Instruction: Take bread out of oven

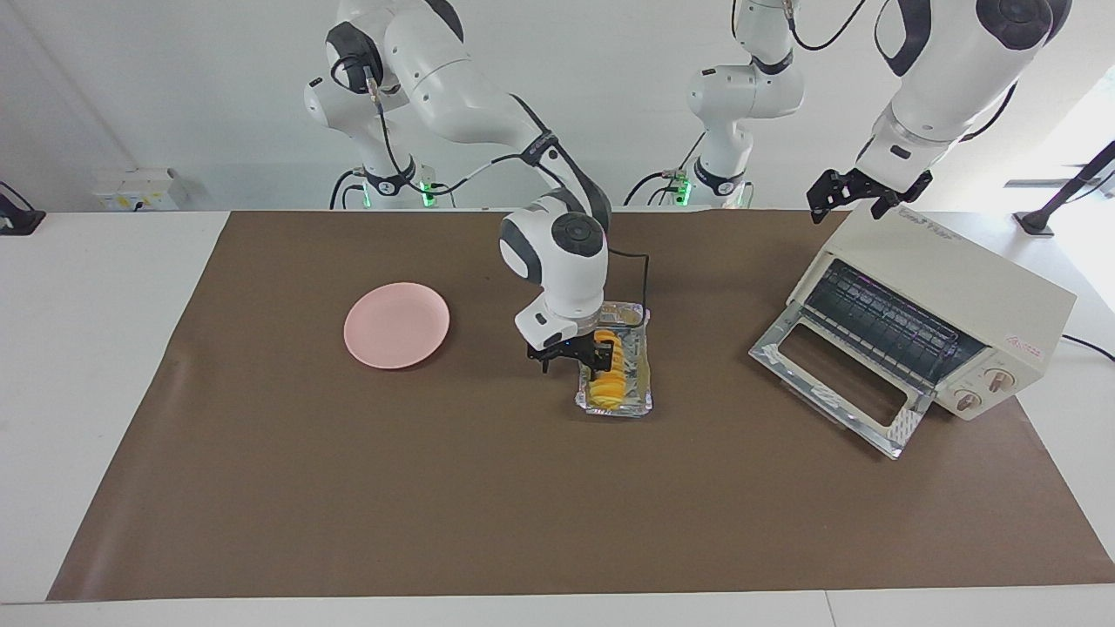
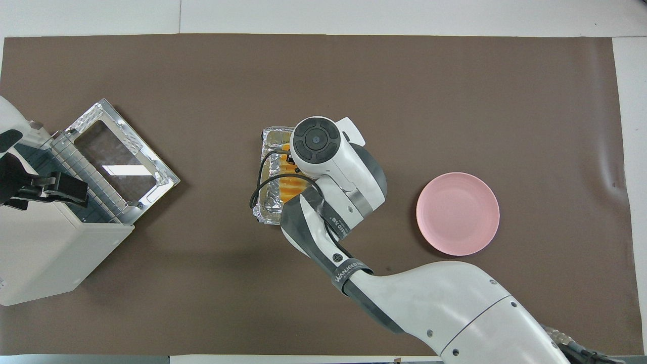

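Note:
The bread is an orange-yellow ridged loaf lying in a crinkled foil tray on the brown mat, between the pink plate and the oven. My right gripper hangs low over the tray's plate-side edge. Its fingers stand apart, one against the loaf and the other outside the tray wall. In the overhead view the right wrist covers part of the bread and the tray. The cream oven stands with its glass door dropped open. My left gripper waits open over the oven's top.
A round pink plate lies on the mat toward the right arm's end of the table, bare. The oven's open door juts out toward the tray. The brown mat covers most of the table.

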